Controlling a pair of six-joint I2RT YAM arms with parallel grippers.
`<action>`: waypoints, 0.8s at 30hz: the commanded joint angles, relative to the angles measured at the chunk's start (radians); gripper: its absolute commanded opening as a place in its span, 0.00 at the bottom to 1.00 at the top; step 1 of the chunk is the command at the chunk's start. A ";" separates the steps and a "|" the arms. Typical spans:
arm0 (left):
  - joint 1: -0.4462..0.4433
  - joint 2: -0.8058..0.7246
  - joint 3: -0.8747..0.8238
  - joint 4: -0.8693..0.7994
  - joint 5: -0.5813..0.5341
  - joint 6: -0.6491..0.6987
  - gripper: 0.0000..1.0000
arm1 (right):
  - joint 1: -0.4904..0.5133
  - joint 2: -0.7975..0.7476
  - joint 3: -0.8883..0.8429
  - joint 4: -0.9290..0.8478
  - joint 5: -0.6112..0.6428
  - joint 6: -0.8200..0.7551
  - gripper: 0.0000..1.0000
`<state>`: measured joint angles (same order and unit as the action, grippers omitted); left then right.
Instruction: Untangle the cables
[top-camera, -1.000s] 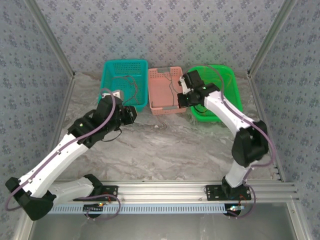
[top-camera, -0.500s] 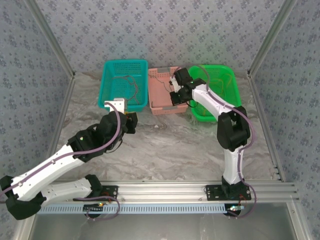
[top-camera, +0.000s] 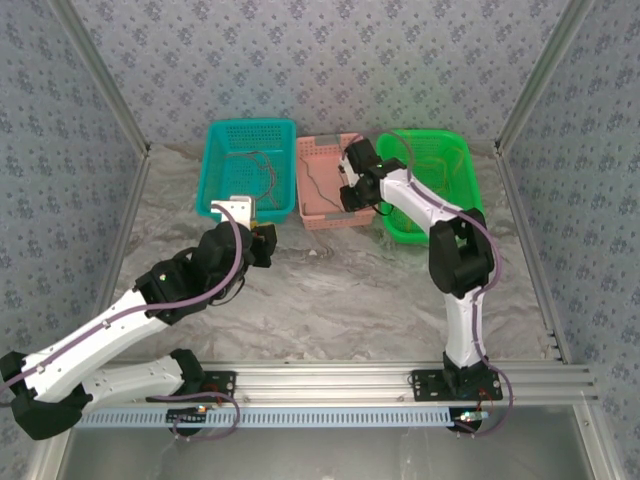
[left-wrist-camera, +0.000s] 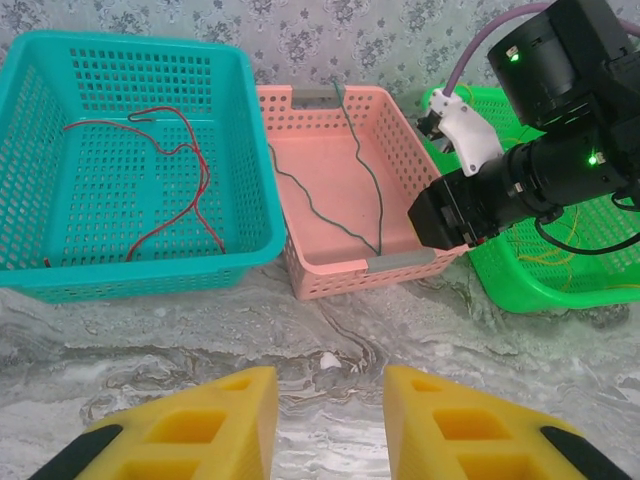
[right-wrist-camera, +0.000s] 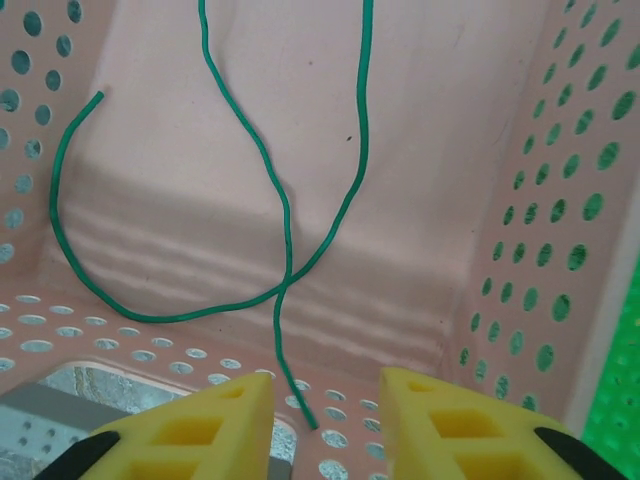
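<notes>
Cables are seen in three baskets at the far side of the marbled surface (left-wrist-camera: 150, 330). A thin red cable (left-wrist-camera: 205, 180) is laid in loose loops on the floor of the teal basket (left-wrist-camera: 130, 280). A faint yellow-orange cable (left-wrist-camera: 560, 255) is seen in the green basket (left-wrist-camera: 540, 295), partly hidden by the right arm. A dark green cable (right-wrist-camera: 285, 230) is laid in the pink basket (left-wrist-camera: 340, 280) in the middle. Two limp strands are crossed once near the front wall; one free end is curled off to the left, and another is stopped on the perforated wall just below the right jaws. One strand is draped over the far rim. Whether it is one wire or two cannot be told.

The right jaws are spread and held low at the pink basket's front right corner, with nothing pinched between the yellow fingers (right-wrist-camera: 190, 430). The left jaws are spread too and are empty, held over the bare surface just in front of the teal and pink baskets, with the fingers (left-wrist-camera: 200, 430) clear of everything.
</notes>
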<state>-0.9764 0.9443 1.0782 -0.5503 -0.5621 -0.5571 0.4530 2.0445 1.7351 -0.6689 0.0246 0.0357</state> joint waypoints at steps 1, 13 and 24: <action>-0.004 -0.003 0.037 -0.020 0.012 0.013 0.37 | 0.003 -0.126 -0.021 0.027 0.037 0.016 0.36; 0.309 -0.065 0.147 -0.160 0.424 0.017 0.63 | 0.052 -0.924 -0.674 0.272 0.166 0.221 0.43; 0.606 -0.210 0.007 -0.163 0.652 0.019 0.99 | 0.036 -1.550 -0.968 0.007 0.350 0.397 0.99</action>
<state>-0.3927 0.7563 1.1305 -0.7086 0.0135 -0.5423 0.4980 0.5198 0.8085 -0.5682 0.2653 0.3534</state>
